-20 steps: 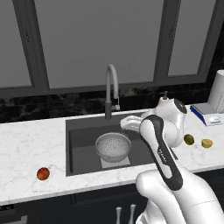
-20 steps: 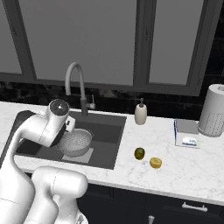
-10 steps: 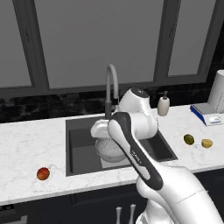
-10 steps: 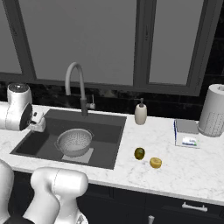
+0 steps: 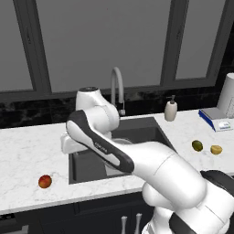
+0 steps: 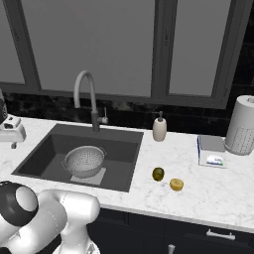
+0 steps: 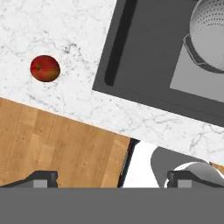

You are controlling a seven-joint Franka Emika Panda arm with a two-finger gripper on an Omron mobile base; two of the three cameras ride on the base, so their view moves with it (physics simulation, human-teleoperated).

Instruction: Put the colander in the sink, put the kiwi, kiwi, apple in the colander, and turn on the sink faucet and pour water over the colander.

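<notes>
The silver colander [image 6: 84, 160] sits upright in the dark sink [image 6: 44, 156], on the lighter plate; the hand view has its rim [image 7: 210, 39] at top right. On the white counter left of the sink lies the red-orange apple [image 5: 44, 181] [image 7: 45, 68]. Right of the sink, the dark green kiwi [image 6: 158, 173] and the yellower kiwi [image 6: 176, 184] rest side by side. The gooseneck faucet [image 6: 87, 94] stands behind the basin, with no water showing. My gripper [image 7: 113, 178] [image 5: 68, 148] hangs open and empty above the counter's left part, well above the apple.
A cream soap dispenser [image 6: 159, 129] stands behind the sink's right corner. A blue-and-white box [image 6: 212, 151] and a paper-towel roll [image 6: 241, 125] sit at the far right. The counter's front edge and wood floor [image 7: 57, 144] lie below the hand.
The arm has swung left from over the sink to above the counter beside it. The colander stays in the sink and the fruits have not moved.
</notes>
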